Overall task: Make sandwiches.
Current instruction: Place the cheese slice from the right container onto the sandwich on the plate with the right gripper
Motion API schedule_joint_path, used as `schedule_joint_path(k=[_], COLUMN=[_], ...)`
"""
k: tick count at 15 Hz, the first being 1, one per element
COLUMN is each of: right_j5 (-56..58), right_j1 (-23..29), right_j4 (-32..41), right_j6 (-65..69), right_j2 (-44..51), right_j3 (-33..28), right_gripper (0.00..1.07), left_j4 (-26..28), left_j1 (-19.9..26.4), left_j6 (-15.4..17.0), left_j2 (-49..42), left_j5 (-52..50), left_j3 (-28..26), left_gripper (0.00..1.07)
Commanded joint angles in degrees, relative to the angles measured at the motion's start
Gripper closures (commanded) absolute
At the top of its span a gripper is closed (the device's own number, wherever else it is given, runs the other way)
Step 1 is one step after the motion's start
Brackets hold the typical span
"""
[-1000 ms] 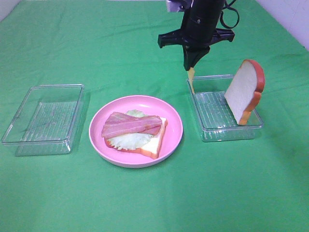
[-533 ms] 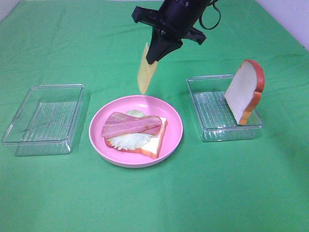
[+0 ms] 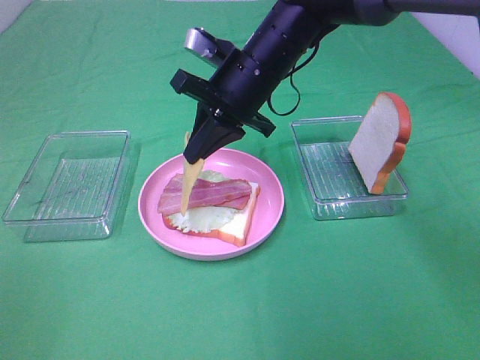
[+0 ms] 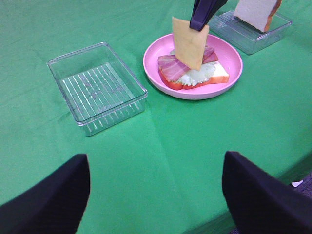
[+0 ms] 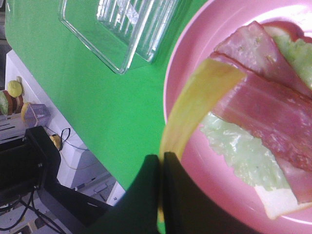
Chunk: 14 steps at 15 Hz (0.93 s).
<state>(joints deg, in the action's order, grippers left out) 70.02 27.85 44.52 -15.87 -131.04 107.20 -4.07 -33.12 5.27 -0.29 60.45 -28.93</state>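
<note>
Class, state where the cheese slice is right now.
High view: the cheese hangs from the right gripper, left of centre, over the bacon on the plate.

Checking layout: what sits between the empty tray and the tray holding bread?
The pink plate with the open sandwich, the right hand holding a cheese slice over it; the exterior high view shows this.

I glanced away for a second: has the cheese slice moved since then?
Yes. Pinched in the right gripper, the cheese slice went left, from the edge of the clear box on the right to over the pink plate.
</note>
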Motion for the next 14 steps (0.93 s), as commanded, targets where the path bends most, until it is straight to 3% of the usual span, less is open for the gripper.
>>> schedule_joint_path(k=[1, 3, 6, 9, 11, 14], right_j5=[-0.86, -1.72, -5.5, -6.82, -7.28, -7.91], right_j1=[-0.11, -0.23, -0.23, -0.23, -0.23, -0.23], right_j4=[0.29, -2.41, -12.83, -13.35, -13.64, -17.02], right_j6=[-0.8, 0.46, 7.91, 8.31, 8.42, 11.63], right_j2=[-2.23, -2.41, -2.41, -2.41, -2.41, -2.41], right_j3=[-0.46, -0.46, -0.46, -0.46, -0.46, -0.29], right_gripper=[1.07, 1.07, 1.07, 1.05, 0.9, 0.58], left_j4=[0.4, 0.4, 0.4, 0.4, 0.4, 0.4], left_j1=[-0.06, -0.06, -0.06, -0.06, -0.06, -0.06], left_j6=[0.0, 0.0, 0.0, 0.0, 0.0, 0.0], left_j2=[-1.15, -1.15, -1.15, -1.15, -1.15, -1.15], left_j5=[-0.57, -0.57, -0.57, -0.57, -0.57, -0.57], left_j3=[0.34, 0.34, 0.34, 0.34, 0.34, 0.34], left_gripper=[0.34, 0.34, 0.34, 0.34, 0.34, 0.34])
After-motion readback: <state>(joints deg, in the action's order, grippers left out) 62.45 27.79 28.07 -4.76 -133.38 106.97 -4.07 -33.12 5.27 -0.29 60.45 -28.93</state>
